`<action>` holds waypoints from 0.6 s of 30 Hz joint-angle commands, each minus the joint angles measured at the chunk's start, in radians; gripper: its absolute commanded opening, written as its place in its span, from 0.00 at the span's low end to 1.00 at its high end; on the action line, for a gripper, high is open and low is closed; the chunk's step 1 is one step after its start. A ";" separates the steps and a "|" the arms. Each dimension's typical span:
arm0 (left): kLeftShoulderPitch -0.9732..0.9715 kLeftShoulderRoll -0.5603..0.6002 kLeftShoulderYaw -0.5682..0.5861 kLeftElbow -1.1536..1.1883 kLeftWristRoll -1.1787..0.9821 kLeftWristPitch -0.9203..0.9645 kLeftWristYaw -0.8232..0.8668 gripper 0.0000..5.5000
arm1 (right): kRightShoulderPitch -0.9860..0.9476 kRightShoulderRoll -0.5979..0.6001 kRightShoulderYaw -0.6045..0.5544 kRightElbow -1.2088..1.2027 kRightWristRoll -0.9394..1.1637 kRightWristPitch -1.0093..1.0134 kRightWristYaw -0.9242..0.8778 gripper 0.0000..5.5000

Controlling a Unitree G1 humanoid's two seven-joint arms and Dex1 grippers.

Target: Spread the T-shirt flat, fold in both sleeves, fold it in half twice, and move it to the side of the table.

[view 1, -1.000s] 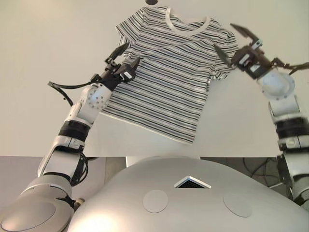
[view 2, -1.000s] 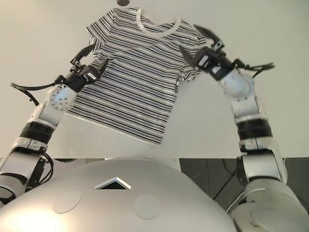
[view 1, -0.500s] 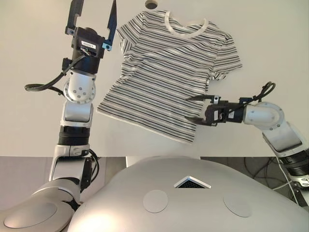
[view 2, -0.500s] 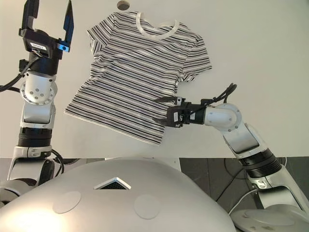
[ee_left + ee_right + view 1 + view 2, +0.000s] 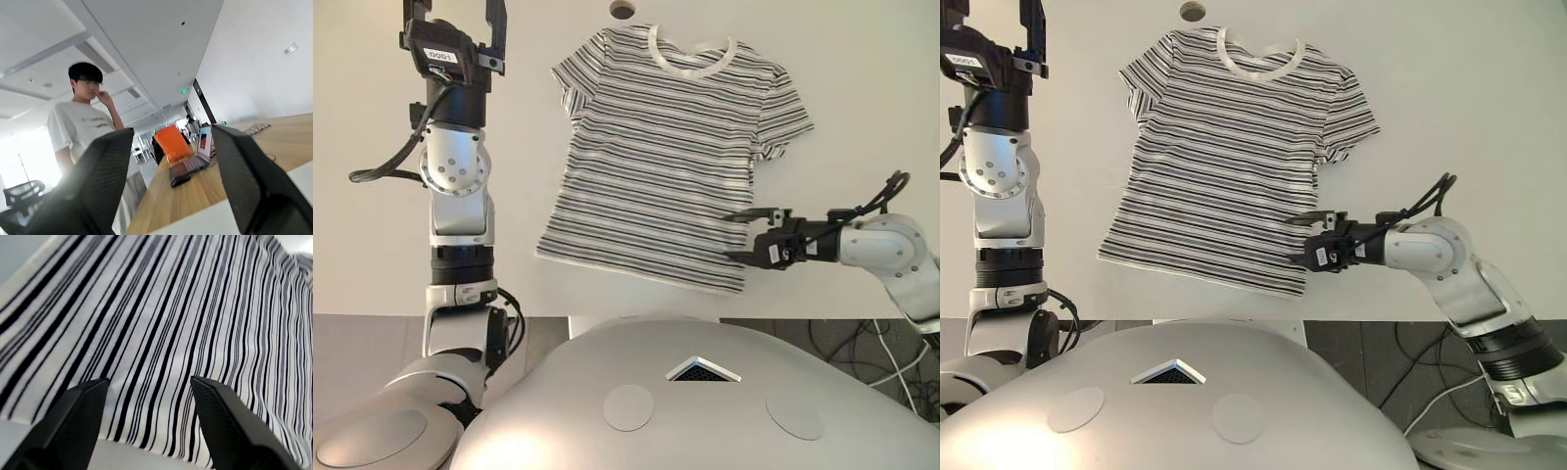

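The right claw (image 5: 745, 235) is held low and slanting down with its two dark fingers (image 5: 68, 428) spread wide, gripping nothing. Its tips sit at the near right corner of the hem of a black-and-white striped short-sleeved cotton T-shirt (image 5: 666, 147). In the right wrist view the striped cloth fills the gap ahead of the fingers, with the shirt's side edge between them. Whether the tips touch the fabric cannot be told.

From that claw the T-shirt runs away toward the far side of the plain white table (image 5: 862, 59). It lies flat with its front up, both sleeves out to the sides and its white ribbed collar at the far end. Just past the collar is a small round grey spot (image 5: 623, 8) on the table.

The left claw (image 5: 453, 12) is raised high and points upward, well apart from the T-shirt's left sleeve. Its fingers (image 5: 105, 196) are also wide apart and hold nothing.
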 commanded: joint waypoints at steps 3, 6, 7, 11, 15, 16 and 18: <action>-0.031 -0.026 -0.003 0.053 -0.033 0.082 -0.041 0.53 | 0.039 -0.042 -0.043 0.042 -0.027 0.013 0.019 0.57; -0.047 -0.033 0.027 0.074 -0.088 0.154 -0.059 0.53 | 0.073 -0.053 -0.063 0.013 -0.016 0.009 0.021 0.57; -0.056 -0.038 0.042 0.086 -0.122 0.199 -0.067 0.53 | 0.093 -0.066 -0.070 0.006 -0.016 0.005 0.025 0.57; -0.072 -0.053 0.069 0.101 -0.234 0.341 -0.125 0.53 | 0.136 -0.090 -0.104 0.009 -0.017 0.000 0.028 0.57; -0.068 -0.072 0.068 0.090 -0.299 0.498 -0.153 0.53 | 0.129 -0.071 -0.155 -0.008 0.045 0.003 0.024 0.57; -0.068 -0.074 0.072 0.092 -0.315 0.529 -0.163 0.53 | 0.105 -0.042 -0.183 -0.020 0.106 0.018 0.015 0.57; -0.063 -0.073 0.074 0.092 -0.351 0.585 -0.198 0.53 | 0.021 0.046 -0.259 -0.024 0.249 0.047 -0.037 0.57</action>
